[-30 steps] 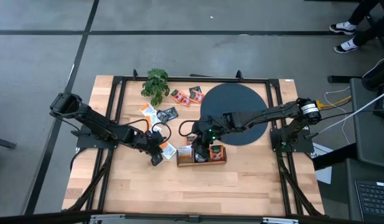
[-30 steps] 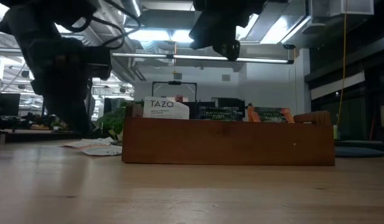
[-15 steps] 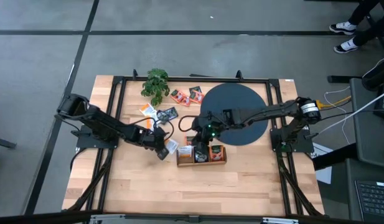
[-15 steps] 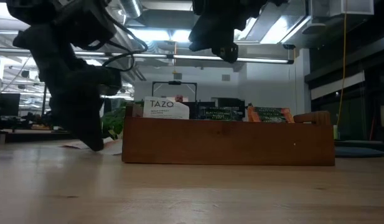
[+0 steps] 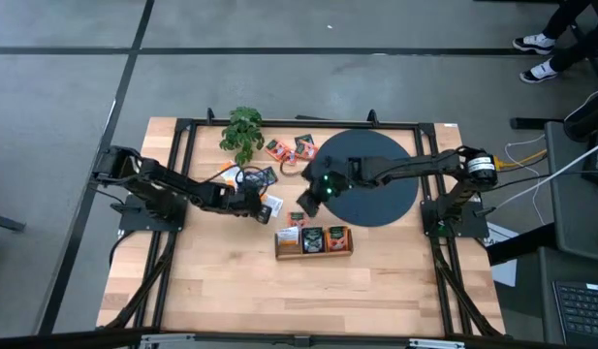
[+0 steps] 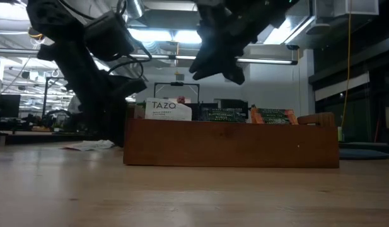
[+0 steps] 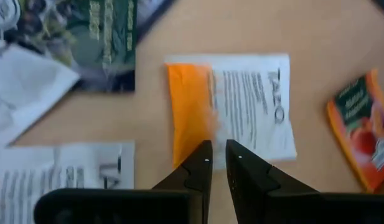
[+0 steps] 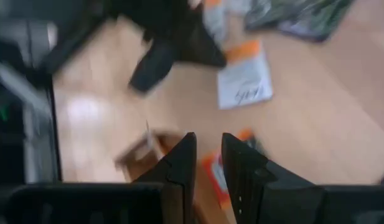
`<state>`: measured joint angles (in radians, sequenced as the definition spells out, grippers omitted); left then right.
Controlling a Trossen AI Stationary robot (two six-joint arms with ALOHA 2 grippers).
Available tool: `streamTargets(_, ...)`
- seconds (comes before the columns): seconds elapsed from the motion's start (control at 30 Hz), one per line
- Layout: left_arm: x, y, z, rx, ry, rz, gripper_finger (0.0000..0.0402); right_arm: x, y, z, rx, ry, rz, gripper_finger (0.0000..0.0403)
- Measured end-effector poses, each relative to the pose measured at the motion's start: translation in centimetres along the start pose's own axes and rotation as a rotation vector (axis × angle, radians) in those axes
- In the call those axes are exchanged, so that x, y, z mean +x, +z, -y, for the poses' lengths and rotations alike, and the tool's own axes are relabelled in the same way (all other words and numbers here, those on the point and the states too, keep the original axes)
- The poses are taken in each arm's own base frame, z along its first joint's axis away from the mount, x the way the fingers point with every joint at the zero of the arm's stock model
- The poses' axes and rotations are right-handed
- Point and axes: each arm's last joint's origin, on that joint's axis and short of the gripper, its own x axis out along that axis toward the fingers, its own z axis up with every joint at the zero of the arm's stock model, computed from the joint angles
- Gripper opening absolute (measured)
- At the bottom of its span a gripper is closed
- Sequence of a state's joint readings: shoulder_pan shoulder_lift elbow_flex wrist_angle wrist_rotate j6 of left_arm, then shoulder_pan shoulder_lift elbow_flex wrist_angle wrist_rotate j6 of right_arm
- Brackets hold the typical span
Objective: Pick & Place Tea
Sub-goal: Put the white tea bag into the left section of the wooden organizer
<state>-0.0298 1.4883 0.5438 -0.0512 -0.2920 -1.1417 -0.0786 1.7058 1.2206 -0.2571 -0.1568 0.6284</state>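
Note:
Tea packets lie loose on the wooden table. A white-and-orange packet (image 5: 273, 205) (image 7: 241, 106) lies flat just beyond my left gripper (image 5: 264, 205) (image 7: 218, 154), whose fingers are all but shut with their tips on it. Beside it lie a dark teal packet (image 7: 98, 43), another white packet (image 7: 61, 177) and an orange-red packet (image 7: 363, 137). My right gripper (image 5: 306, 200) (image 8: 209, 155) hangs above the table by the black disc's left edge. It is slightly open, with nothing between its fingers. My left gripper rests its nearly shut fingertips (image 7: 204, 152) on the white-and-orange packet, at the packet's edge nearest the gripper (image 7: 198, 140), where the orange stripe ends. The fingers slant down from the table's left. The packet lies flat on the table.
A low wooden box (image 5: 313, 240) (image 6: 232, 142) with upright packets stands nearer the front edge. The black disc (image 5: 376, 179) lies at the right, a small green plant (image 5: 242, 131) at the far left. Orange-red packets (image 5: 291, 148) lie at the back.
My left gripper has gone toward the table's far edge and a little right, rolling as it went. The white-and-orange packet has slid along with it, away from the box's left end. My right gripper has left its place over the box for the far side, by the disc's edge.

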Motion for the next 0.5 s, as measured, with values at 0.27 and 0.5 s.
streamTargets(0.27, 0.2, 1.0, 0.1, -0.027, -0.044, 0.011, 0.0042, 2.2, 0.9, 3.7, 0.221, -0.03, -0.035, 0.0079)
streamTargets(0.5, 0.2, 0.7, 0.0, 0.042, -0.049, -0.047, 0.0042, 5.9, -0.3, 4.5, 0.216, 0.017, -0.094, 0.0079)
